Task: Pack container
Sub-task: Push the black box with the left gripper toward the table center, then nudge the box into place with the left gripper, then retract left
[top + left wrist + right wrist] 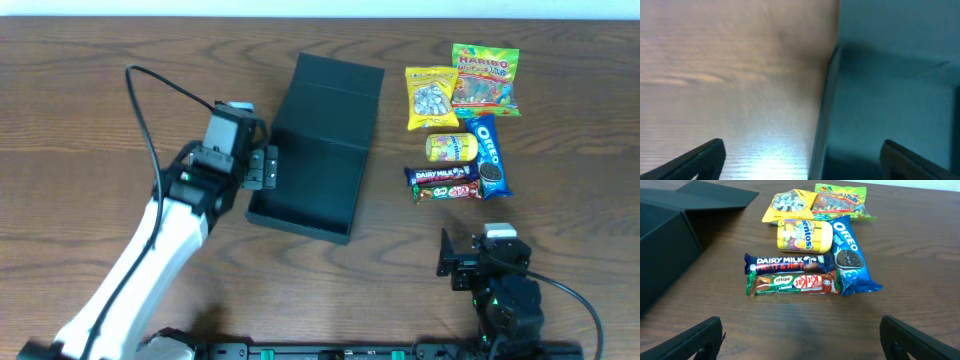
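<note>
The container (310, 170), a dark shallow box, lies open in the middle of the table with its flap lid (335, 85) folded back and nothing inside. My left gripper (268, 167) is open at the box's left wall (822, 115). One finger is over the wood and the other over the box's inside, so the jaws straddle the wall without gripping it (802, 160). My right gripper (447, 265) stands open near the front right edge. It is low over bare wood (800, 340) and faces the snacks, holding nothing.
Snack packets lie in a group at the right: a Haribo bag (485, 80), a yellow candy bag (431, 97), a Mentos tub (804, 236), an Oreo pack (850, 255), a Dairy Milk bar (785, 262) and a KitKat bar (792, 283). The left arm's cable (150, 120) loops over the table's left side.
</note>
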Motion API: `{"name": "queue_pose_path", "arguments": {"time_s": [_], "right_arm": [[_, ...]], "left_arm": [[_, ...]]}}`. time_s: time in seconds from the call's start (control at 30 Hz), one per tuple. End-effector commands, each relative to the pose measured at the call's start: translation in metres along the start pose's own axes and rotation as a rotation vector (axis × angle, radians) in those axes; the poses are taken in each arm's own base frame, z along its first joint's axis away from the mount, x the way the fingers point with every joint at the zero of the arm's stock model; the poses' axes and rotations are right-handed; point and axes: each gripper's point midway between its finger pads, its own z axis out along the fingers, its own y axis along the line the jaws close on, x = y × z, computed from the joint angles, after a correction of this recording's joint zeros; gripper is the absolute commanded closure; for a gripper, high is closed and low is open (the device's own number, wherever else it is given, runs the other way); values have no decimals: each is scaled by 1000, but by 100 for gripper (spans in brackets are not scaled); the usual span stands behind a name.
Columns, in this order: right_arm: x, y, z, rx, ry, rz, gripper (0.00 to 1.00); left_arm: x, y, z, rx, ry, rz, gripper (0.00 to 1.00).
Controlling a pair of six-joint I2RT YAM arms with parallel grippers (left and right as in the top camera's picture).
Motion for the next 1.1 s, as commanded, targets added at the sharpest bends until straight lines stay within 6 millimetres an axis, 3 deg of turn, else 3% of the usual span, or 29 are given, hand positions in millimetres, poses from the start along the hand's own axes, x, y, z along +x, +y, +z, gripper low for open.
{"name": "queue_pose_path", "arguments": {"time_s": [0.0, 0.23, 0.33, 0.4, 0.43, 0.53, 0.63, 0.97, 1.07], "right_arm": [[0, -2, 0, 15, -2, -11, 1], [0, -2, 0, 15, -3, -11, 1], [0, -2, 0, 15, -2, -11, 1], [0, -2, 0, 15, -2, -11, 1], [0, -2, 0, 15, -3, -11, 1], [0, -2, 0, 15, -2, -11, 1], [0, -2, 0, 15, -2, -11, 1], [0, -2, 0, 15, -3, -11, 1], [0, -2, 0, 15, -3, -11, 1]], "left_arm": [[18, -19, 20, 145, 90, 123, 5], [38, -17, 61, 110, 194, 194, 2], [50, -16, 77, 105, 250, 193, 10], [58, -16, 84, 103, 281, 190, 32], [59, -17, 86, 104, 287, 182, 37], [60, -18, 87, 102, 295, 134, 79], [60, -18, 87, 94, 295, 72, 94], [67, -44, 81, 172, 350, -172, 94], [70, -55, 79, 181, 356, -172, 94]]}}
